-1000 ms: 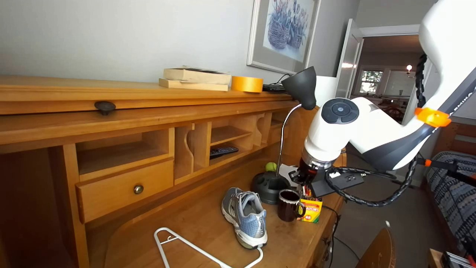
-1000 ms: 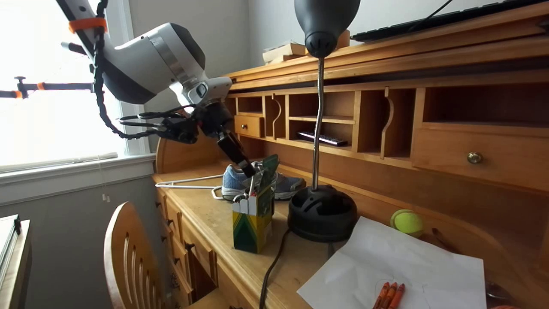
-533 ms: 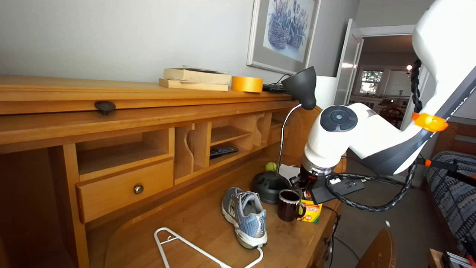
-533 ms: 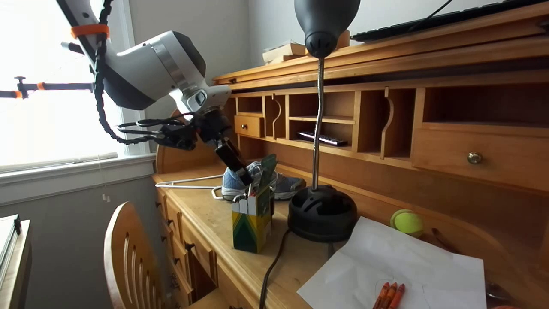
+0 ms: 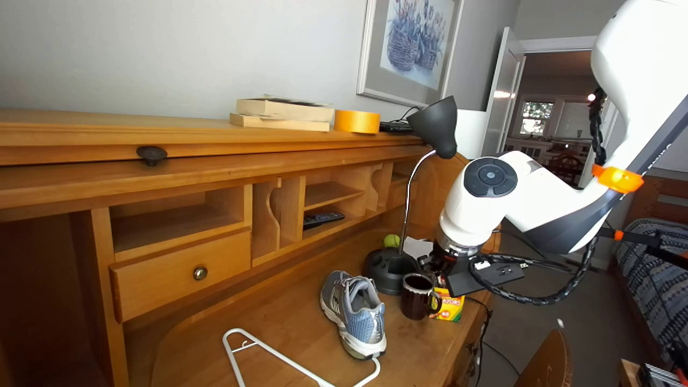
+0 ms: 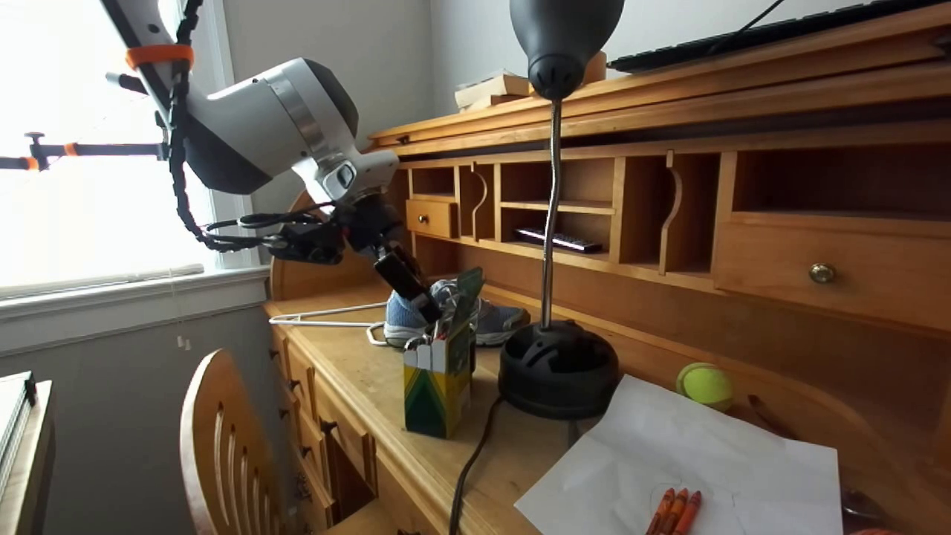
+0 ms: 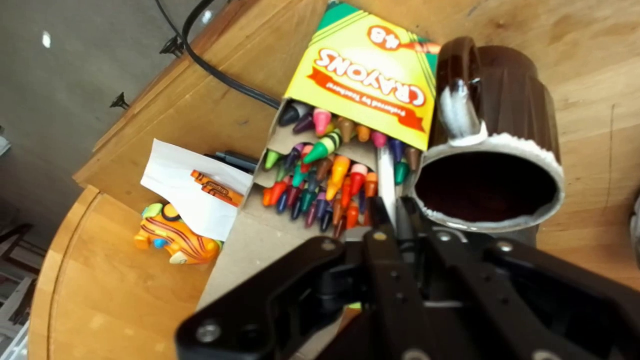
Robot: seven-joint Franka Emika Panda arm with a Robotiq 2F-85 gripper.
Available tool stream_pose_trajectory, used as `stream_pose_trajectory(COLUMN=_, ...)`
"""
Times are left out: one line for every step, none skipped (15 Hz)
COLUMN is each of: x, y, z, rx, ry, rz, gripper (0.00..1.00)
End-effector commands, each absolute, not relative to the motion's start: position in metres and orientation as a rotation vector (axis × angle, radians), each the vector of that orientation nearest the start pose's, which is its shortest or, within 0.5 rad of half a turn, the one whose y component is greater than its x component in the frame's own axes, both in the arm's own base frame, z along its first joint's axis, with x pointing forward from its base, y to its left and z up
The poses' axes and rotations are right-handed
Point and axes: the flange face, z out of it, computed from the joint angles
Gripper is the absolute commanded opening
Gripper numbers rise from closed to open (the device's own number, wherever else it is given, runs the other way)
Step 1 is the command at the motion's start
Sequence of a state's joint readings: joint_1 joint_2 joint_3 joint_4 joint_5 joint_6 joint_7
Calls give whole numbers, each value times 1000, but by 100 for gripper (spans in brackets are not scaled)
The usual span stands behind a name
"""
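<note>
My gripper (image 7: pixel 395 207) has its two black fingers close together on a thin white stick (image 7: pixel 385 175). The stick stands among crayons in the open yellow and green crayon box (image 7: pixel 370 82). In an exterior view, the gripper (image 6: pixel 431 313) points down at a slant into the box top (image 6: pixel 426 397). The dark brown mug (image 7: pixel 510 85) is just beside the fingers, its rim near the right finger. In an exterior view, the mug (image 5: pixel 416 305) stands in front of the box (image 5: pixel 454 309) and hides the fingertips. The stick's lower end is hidden.
A black lamp (image 6: pixel 559 383) stands close to the box. A sneaker (image 5: pixel 360 314) and a white hanger (image 5: pixel 279 352) lie on the desk. White paper with orange crayons (image 6: pixel 674 513), a tennis ball (image 6: pixel 704 385) and an orange toy (image 7: pixel 182 240) are there. A cord (image 7: pixel 225 77) runs by the box.
The arm and gripper have moved down towards the box top over the last second. The white stick, visible below the fingertips in an exterior view before, is now mostly hidden. The box and mug look unmoved.
</note>
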State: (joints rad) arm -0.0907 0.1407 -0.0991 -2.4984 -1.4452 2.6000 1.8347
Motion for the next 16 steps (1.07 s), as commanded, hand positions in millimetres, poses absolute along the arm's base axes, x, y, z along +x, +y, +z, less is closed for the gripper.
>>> stream_pose_trajectory(x=448, y=-64, z=208, rx=-3285, ry=1265, rz=-924, gripper=3)
stream_pose_trajectory(x=447, y=-63, z=208, rx=-3282, ry=1274, rz=-935, gripper=3)
stream_pose_trajectory(x=446, y=-62, z=207, rx=-3282, ry=1283, rz=-948, gripper=3)
stream_pose_trajectory(x=445, y=-61, z=207, rx=-3280, ry=1289, rz=-956, gripper=3)
stream_pose_trajectory(x=444, y=-59, z=207, rx=-3277, ry=1296, rz=-974, gripper=3)
stream_pose_trajectory(x=443, y=-58, z=206, rx=-3280, ry=1298, rz=-982, gripper=3)
stream_pose_trajectory(x=442, y=-58, z=204, rx=-3290, ry=1295, rz=-978, gripper=3)
stream_pose_trajectory(x=441, y=-57, z=202, rx=-3295, ry=1294, rz=-975, gripper=3)
stream_pose_trajectory(x=441, y=-57, z=201, rx=-3301, ry=1298, rz=-961, gripper=3)
stream_pose_trajectory(x=441, y=-56, z=201, rx=-3302, ry=1296, rz=-963, gripper=3)
stream_pose_trajectory(x=440, y=-55, z=201, rx=-3304, ry=1297, rz=-962, gripper=3)
stream_pose_trajectory(x=440, y=-56, z=201, rx=-3307, ry=1297, rz=-961, gripper=3)
stream_pose_trajectory(x=438, y=-56, z=201, rx=-3311, ry=1297, rz=-958, gripper=6)
stream_pose_trajectory(x=437, y=-56, z=201, rx=-3313, ry=1300, rz=-956, gripper=11)
stream_pose_trajectory(x=436, y=-57, z=201, rx=-3315, ry=1303, rz=-955, gripper=24)
stream_pose_trajectory(x=435, y=-57, z=201, rx=-3318, ry=1306, rz=-956, gripper=36)
